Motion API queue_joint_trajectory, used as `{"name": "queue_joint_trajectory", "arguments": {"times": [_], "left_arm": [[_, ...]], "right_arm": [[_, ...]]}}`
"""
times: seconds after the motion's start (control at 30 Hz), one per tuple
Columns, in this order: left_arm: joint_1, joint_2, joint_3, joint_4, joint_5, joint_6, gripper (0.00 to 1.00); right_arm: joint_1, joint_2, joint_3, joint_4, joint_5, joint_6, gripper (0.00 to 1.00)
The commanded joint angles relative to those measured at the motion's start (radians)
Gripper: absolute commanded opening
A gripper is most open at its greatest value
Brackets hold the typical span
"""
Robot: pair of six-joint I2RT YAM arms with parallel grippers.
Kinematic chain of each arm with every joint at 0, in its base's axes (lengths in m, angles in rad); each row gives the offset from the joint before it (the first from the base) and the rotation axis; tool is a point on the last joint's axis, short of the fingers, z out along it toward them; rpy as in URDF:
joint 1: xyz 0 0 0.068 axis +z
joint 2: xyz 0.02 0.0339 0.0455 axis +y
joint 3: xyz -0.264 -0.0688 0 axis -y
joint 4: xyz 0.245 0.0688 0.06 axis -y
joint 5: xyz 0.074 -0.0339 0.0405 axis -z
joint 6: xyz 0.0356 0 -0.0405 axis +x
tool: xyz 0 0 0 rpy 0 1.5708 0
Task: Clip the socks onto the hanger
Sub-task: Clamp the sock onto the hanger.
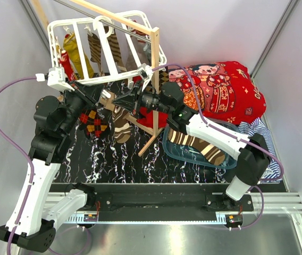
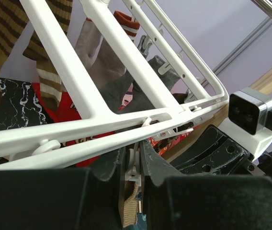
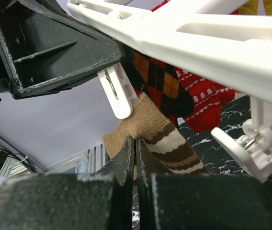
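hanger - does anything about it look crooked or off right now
The hanger looks tilted rather than level, its near bar dipping toward the arms. The left tool pinches a clip on that bar, and the right tool holds a brown striped sock just below. Nothing looks broken or spilled.

Tight under hanger (image 2: 64, 57) front bar: left gripper (image 2: 137, 153), pinching a clip (image 3: 118, 91), & right gripper (image 3: 135, 143), pinching striped sock (image 3: 162, 139), sit tip to tip. More clips (image 3: 243, 148) dangle alongside. Wooden pole (image 1: 154, 69) crosses right wrist, blocks sideways room. Hung socks (image 1: 99, 50) fill gaps behind bar. Blanket (image 1: 225, 85) & tub (image 1: 168, 149) crowd right side. Open room: bare table (image 1: 114, 164) nr front edge, btwn arms.
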Motion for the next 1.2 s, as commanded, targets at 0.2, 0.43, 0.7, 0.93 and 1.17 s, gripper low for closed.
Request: {"name": "queue_joint_trajectory", "arguments": {"times": [0.2,0.43,0.7,0.93,1.17], "left_arm": [[0.002,0.001,0.035,0.002,-0.017,0.023,0.12],[0.002,0.002,0.040,0.002,0.000,0.012,0.12],[0.002,0.002,0.034,0.013,0.025,-0.007,0.12],[0.002,0.001,0.027,0.021,0.037,-0.017,0.12],[0.002,0.001,0.029,0.022,0.055,-0.030,0.12]], "right_arm": [[0.001,-0.061,0.012,0.060,-0.013,0.016,0.00],[0.003,-0.046,0.031,0.064,-0.021,0.019,0.00],[0.007,-0.029,0.054,0.070,-0.022,0.020,0.00],[0.012,-0.015,0.075,0.070,-0.025,0.019,0.00],[0.017,-0.001,0.088,0.067,-0.028,0.019,0.00]]}}
